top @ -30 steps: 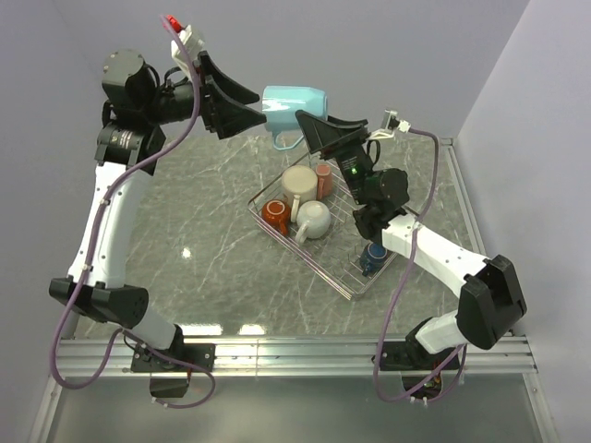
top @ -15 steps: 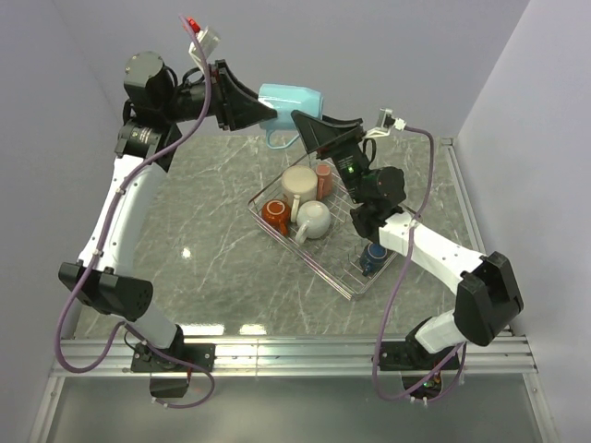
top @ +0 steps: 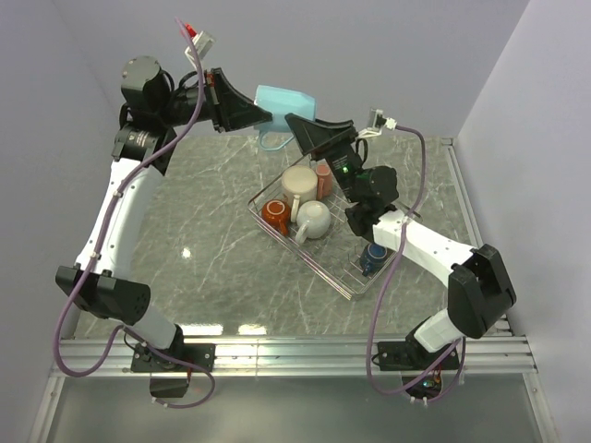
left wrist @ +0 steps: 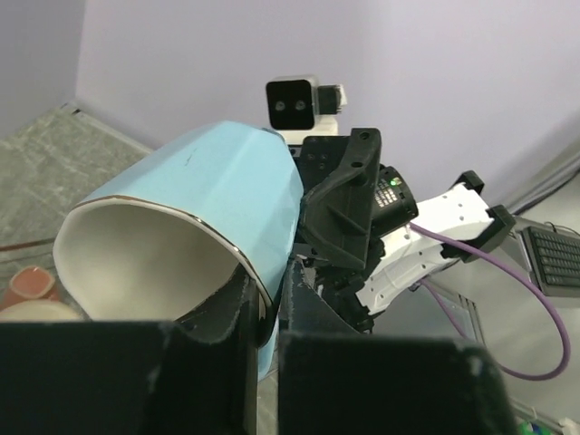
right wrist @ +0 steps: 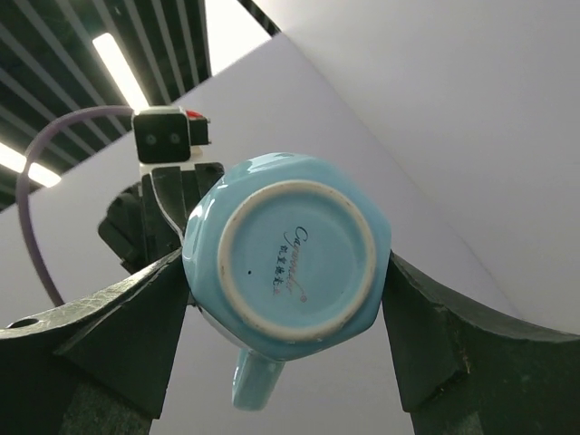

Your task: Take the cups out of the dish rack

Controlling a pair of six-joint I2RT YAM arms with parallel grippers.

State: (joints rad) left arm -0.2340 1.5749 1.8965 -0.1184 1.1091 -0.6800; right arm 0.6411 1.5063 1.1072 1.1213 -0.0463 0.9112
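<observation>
Rim of light blue mug (left wrist: 208,172) disappears into closed left pincer (left wrist: 263,315).

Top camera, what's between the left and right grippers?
The light blue mug, in mid-air: the left gripper pinches its rim, the right gripper clamps its base. Top view.

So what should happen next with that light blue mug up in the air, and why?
Probably the right tool should open and back off: both tools grip the light blue ceramic mug in mid-air, and the left tool is pinched shut on its rim, so it can likely carry it alone.
</observation>
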